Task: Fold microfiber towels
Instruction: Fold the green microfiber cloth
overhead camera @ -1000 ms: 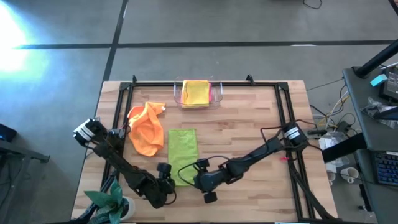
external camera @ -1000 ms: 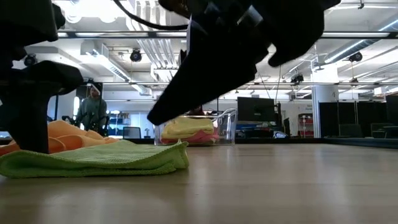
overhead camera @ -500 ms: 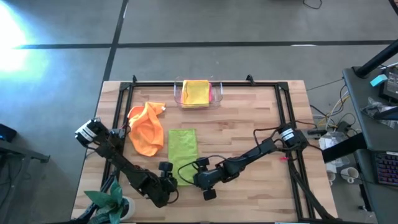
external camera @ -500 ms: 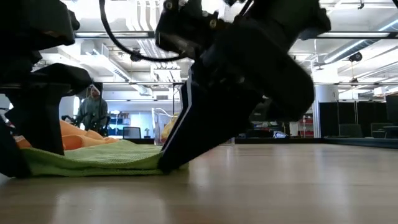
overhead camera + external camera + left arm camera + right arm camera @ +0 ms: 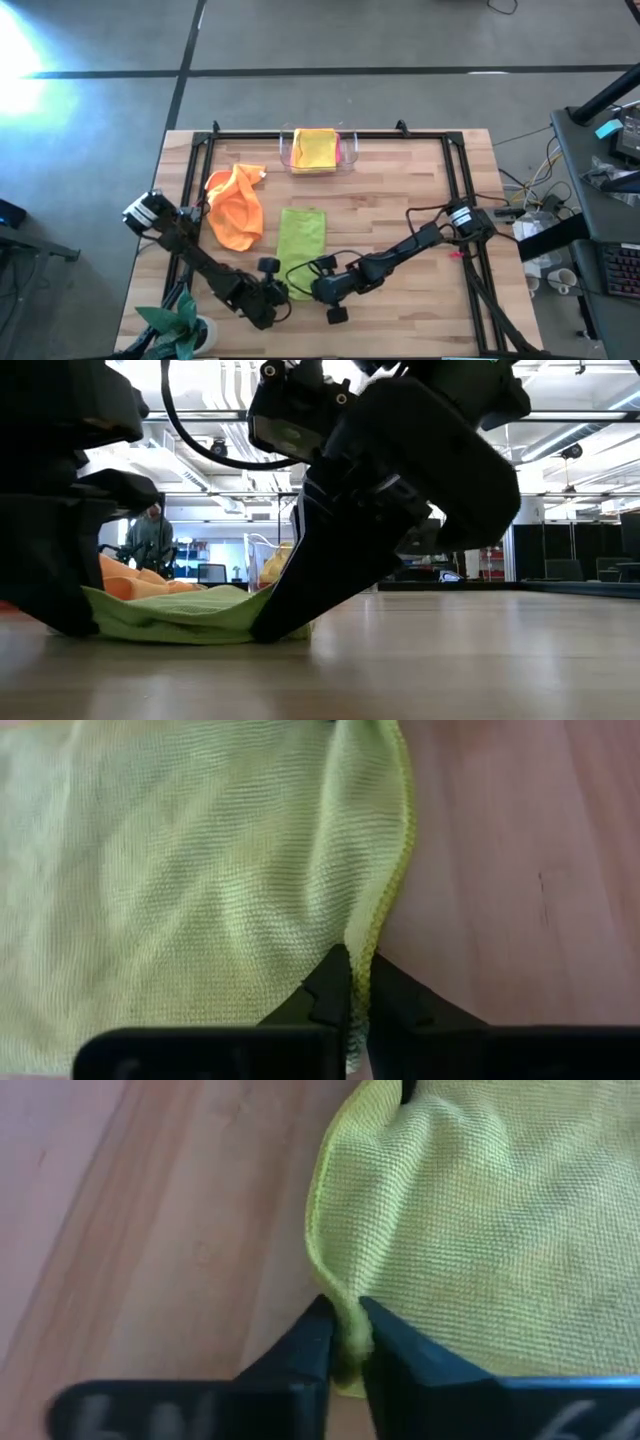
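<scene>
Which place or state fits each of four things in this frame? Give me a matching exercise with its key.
Things:
1. lime green towel
2. orange towel
3. yellow towel
4. left end effector

Places or states:
A. in the clear plastic tray
B. crumpled on the table
C. shut on a cloth edge
D. pinched at its near corners

Pairs: 1-D, 2-B, 3-A, 4-C

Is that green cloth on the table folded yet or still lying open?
Partly folded: the lime green towel lies folded in half, its near edge bunched up where both sets of jaws pinch a corner.
</scene>
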